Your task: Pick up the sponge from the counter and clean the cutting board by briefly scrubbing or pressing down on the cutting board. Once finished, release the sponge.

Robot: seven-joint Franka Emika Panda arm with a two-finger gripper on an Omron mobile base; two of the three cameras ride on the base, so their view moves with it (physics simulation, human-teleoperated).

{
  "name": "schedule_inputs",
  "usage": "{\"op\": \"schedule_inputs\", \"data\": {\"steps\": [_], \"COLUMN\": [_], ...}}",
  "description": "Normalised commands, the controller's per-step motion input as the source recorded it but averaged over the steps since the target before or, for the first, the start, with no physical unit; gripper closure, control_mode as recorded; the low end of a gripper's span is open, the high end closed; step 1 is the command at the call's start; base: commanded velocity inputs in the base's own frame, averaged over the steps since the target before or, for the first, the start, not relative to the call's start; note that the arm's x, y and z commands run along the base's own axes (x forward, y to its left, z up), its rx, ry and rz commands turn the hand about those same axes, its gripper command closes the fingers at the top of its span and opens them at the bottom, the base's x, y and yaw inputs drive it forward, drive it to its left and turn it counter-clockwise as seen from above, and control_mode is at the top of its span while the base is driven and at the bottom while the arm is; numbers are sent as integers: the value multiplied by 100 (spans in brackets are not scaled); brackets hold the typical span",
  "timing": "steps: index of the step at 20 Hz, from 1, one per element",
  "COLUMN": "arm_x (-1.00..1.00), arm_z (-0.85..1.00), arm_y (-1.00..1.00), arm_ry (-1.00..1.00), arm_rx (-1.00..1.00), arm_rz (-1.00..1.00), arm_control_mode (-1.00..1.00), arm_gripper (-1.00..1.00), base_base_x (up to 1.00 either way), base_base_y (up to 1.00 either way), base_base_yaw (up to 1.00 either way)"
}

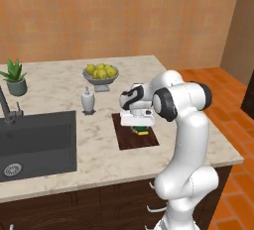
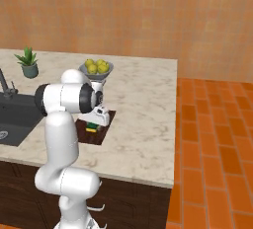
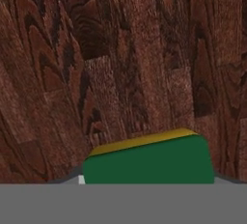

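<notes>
Gripper (image 1: 140, 130) clenched on the sponge (image 3: 149, 162) across its sides, pressing it onto the cutting board (image 1: 128, 140) on the counter (image 1: 99, 159). Sponge looks light, soft, squashy — mid-body hold suits it. Beyond — lemon bowl (image 1: 101, 77).

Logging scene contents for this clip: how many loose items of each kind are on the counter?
Sponge: 1, on the board
Cutting board: 1
Fruit bowl of lemons: 1
Soap dispenser: 1
Potted plant: 1
Total: 5
</notes>
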Motion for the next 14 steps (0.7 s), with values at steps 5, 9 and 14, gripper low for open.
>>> {"op": "schedule_inputs", "data": {"steps": [5, 9, 14], "arm_x": [6, 24, 6], "arm_z": [0, -11, -67], "arm_y": [-42, -24, 0], "arm_ry": [-1, 0, 3], "arm_rx": [0, 0, -2], "arm_rz": [-1, -4, -3], "arm_control_mode": [-100, -100, -100], "arm_gripper": [100, 100, 100], "base_base_x": [0, 0, 0], "base_base_y": [0, 0, 0], "base_base_yaw": [0, 0, 0]}}
